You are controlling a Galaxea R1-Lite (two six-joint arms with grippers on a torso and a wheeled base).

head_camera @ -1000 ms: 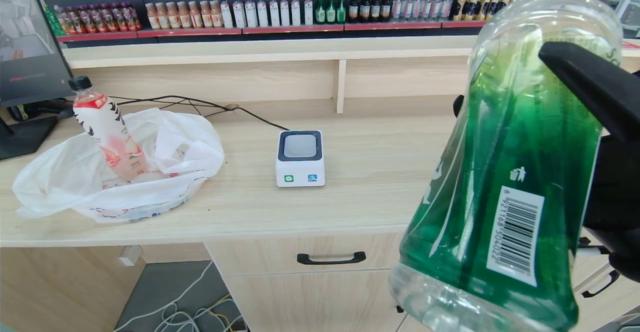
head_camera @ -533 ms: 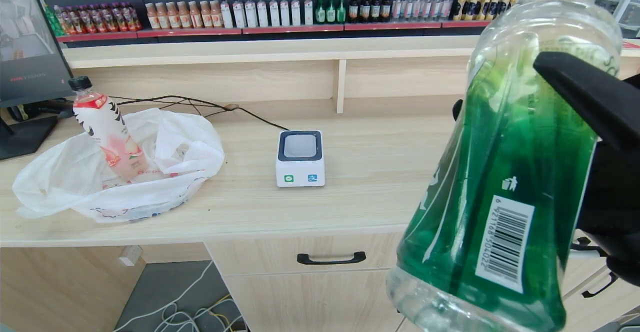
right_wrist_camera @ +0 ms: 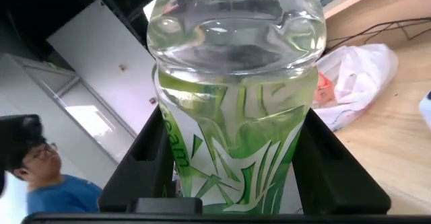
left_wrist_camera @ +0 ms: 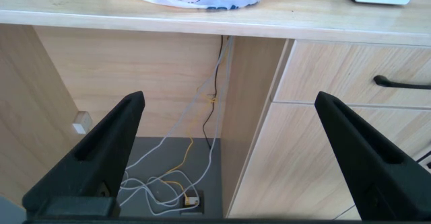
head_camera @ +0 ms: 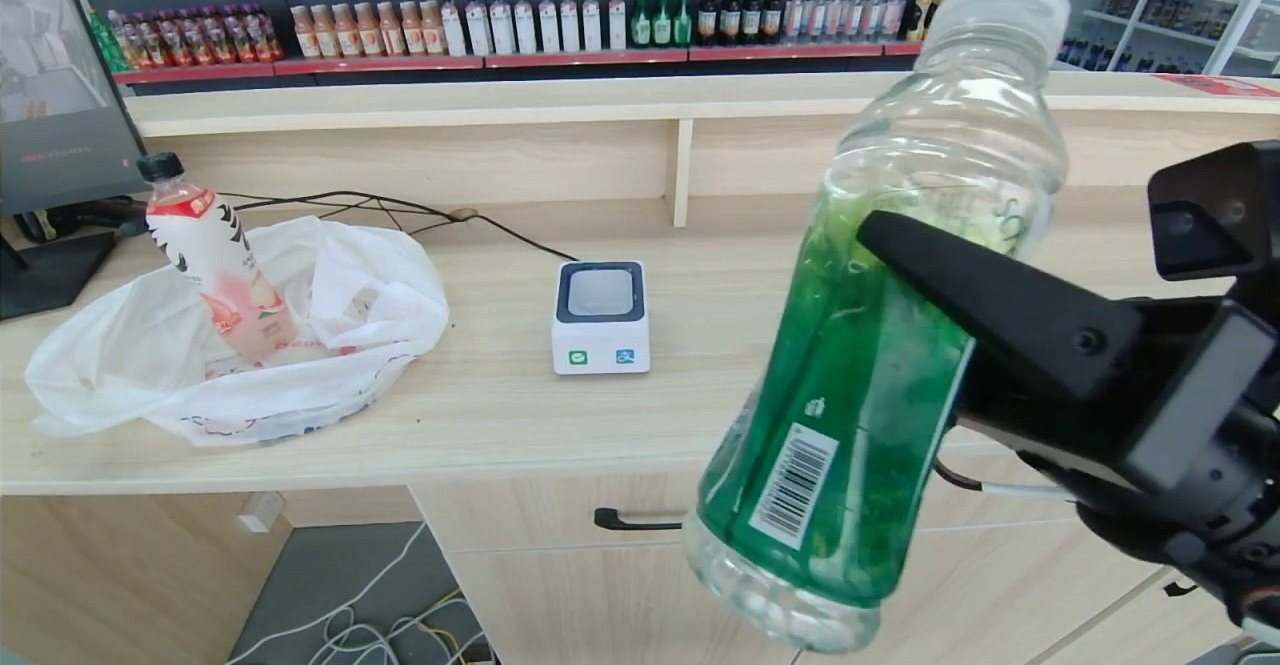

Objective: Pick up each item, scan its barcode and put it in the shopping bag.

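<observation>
Right gripper (right_wrist_camera: 237, 158): jaws clamped on the upper body of the clear plastic bottle with the green wrap label (head_camera: 850, 385), one finger on each side. The bottle is held in the air, cap uppermost and tilted toward the gripper. Its white barcode patch (head_camera: 793, 485) sits low on the label, below the gripper's fingers.

The white box scanner with the dark top window (head_camera: 600, 317) stands on the pale wood counter (head_camera: 760, 275), to the left of the right gripper and beyond it. The white plastic shopping bag (head_camera: 370, 295) lies farther left, with a pink-labelled bottle with a black cap (head_camera: 220, 265) leaning inside it.

Left gripper (left_wrist_camera: 229, 101): jaws wide apart, nothing between them. It sits below the counter edge, facing the cabinet front.
</observation>
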